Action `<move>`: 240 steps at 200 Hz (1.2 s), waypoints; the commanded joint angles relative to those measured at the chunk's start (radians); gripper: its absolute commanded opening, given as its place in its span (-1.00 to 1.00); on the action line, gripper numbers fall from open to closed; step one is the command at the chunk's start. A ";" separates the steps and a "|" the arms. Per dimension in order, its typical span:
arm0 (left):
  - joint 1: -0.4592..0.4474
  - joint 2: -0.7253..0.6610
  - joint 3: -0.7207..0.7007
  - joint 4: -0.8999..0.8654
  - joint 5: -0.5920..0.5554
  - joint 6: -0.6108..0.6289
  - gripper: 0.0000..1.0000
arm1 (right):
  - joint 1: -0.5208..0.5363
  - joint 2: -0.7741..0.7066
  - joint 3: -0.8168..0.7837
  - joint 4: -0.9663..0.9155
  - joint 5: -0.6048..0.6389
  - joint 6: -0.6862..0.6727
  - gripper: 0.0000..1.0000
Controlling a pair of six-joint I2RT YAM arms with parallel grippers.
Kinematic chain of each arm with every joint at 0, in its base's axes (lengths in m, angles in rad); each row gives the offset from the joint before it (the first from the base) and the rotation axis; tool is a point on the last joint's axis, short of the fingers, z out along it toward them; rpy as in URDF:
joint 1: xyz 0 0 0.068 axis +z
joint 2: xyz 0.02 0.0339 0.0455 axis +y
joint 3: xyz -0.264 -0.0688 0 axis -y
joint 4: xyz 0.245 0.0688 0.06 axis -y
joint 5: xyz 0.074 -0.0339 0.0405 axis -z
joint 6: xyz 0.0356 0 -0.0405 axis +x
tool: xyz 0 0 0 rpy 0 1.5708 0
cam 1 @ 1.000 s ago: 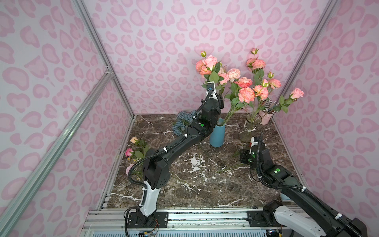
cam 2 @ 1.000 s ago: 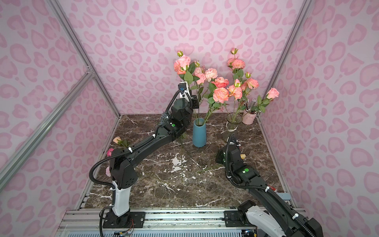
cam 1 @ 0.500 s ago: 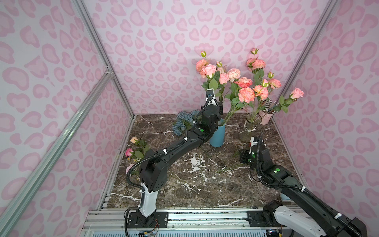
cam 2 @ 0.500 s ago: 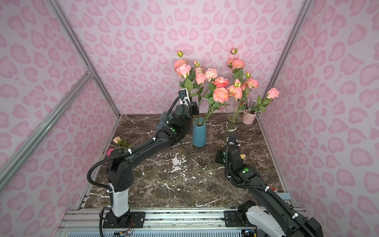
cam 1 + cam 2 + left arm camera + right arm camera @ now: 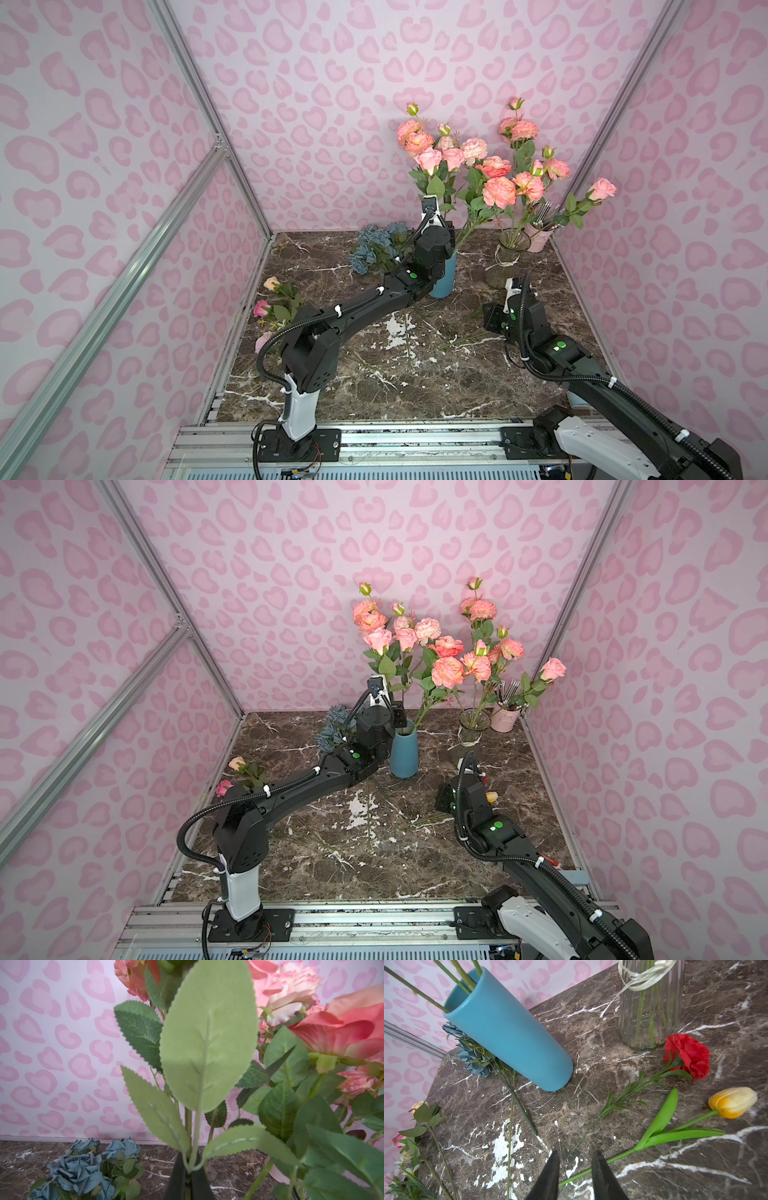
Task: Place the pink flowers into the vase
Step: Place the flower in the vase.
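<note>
Several pink flowers (image 5: 453,158) (image 5: 405,636) stand on long stems in the blue vase (image 5: 444,278) (image 5: 404,752) (image 5: 508,1030) at the back of the table. My left gripper (image 5: 188,1169) hovers just above the vase's mouth in both top views, shut on a thin green leafy stem of the pink flowers (image 5: 291,989). More pink flowers (image 5: 270,303) lie at the table's left edge. My right gripper (image 5: 575,1159) hangs open low over the table at the right, holding nothing, above a yellow tulip's stem.
A glass vase (image 5: 509,257) (image 5: 650,1001) with more pink blooms stands right of the blue one, a pink cup (image 5: 538,239) behind it. A blue hydrangea bunch (image 5: 374,249) (image 5: 76,1169) lies left of the vase. A red bloom (image 5: 687,1055) and yellow tulip (image 5: 733,1102) lie near my right gripper.
My left gripper has come down toward the blue vase's mouth with the stem, and its blooms have sunk a little. The right arm has not moved.
</note>
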 commanded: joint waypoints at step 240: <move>-0.148 -0.209 -0.348 -0.011 -0.204 -0.129 0.89 | -0.003 0.072 0.140 -0.047 0.066 -0.025 -0.37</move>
